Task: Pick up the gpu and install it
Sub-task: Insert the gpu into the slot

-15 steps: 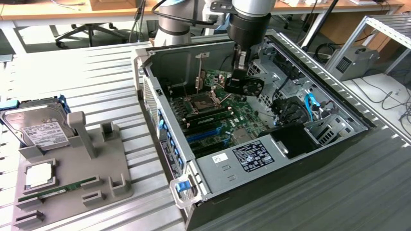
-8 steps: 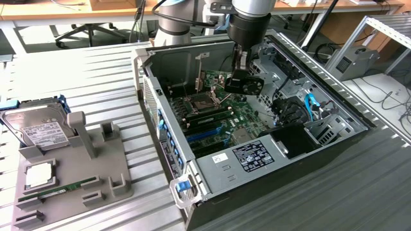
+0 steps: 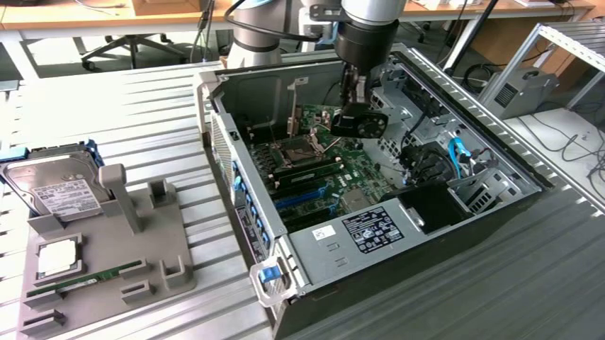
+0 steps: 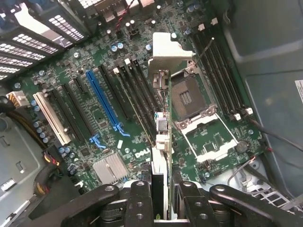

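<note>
My gripper (image 4: pixel 161 191) is shut on the gpu (image 4: pixel 162 142), a thin card seen edge-on between the two black fingers (image 4: pixel 141 198). The card's silver end bracket (image 4: pixel 168 52) points away from the wrist. The card hangs above the green motherboard (image 4: pixel 94 142), over the black slots between the blue slot (image 4: pixel 102 101) and the CPU socket (image 4: pixel 189 97), clear of the board. In the exterior view my gripper (image 3: pixel 348 113) reaches down into the open computer case (image 3: pixel 378 237), above the motherboard (image 3: pixel 312 177).
A white slot (image 4: pixel 49 118) and a small silver heatsink (image 4: pixel 110 168) lie on the board near the card. Cables and drive bays (image 3: pixel 454 163) crowd the case's right side. On the exterior view's left, a grey fixture (image 3: pixel 113 248) holds a hard drive (image 3: pixel 61 195) and a RAM stick (image 3: pixel 85 280).
</note>
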Robot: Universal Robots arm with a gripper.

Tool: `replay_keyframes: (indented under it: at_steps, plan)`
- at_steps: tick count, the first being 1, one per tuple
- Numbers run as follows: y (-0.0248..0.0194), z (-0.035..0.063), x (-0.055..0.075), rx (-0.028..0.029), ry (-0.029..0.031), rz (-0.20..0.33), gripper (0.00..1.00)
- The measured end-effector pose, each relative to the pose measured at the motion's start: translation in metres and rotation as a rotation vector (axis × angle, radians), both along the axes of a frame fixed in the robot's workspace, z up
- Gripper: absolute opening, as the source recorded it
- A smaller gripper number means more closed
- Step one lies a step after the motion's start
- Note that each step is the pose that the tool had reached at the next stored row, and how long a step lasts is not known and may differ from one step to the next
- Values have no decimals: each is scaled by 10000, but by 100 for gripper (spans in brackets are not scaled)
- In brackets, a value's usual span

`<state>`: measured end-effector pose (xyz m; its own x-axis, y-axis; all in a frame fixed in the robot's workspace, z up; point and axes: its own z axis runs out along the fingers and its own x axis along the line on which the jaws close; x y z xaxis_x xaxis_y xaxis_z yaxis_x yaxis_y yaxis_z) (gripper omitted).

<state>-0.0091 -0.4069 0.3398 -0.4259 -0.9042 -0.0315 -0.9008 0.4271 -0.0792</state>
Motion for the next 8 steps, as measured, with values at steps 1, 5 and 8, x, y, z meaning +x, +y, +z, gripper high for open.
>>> replay_keyframes:
  at_steps: [1, 5, 8]
  plan:
    - [0, 0, 0, -4, 0, 120, 27]
    - [0, 0, 0, -12, 0, 400, 27]
    - [0, 0, 0, -22, 0, 632, 27]
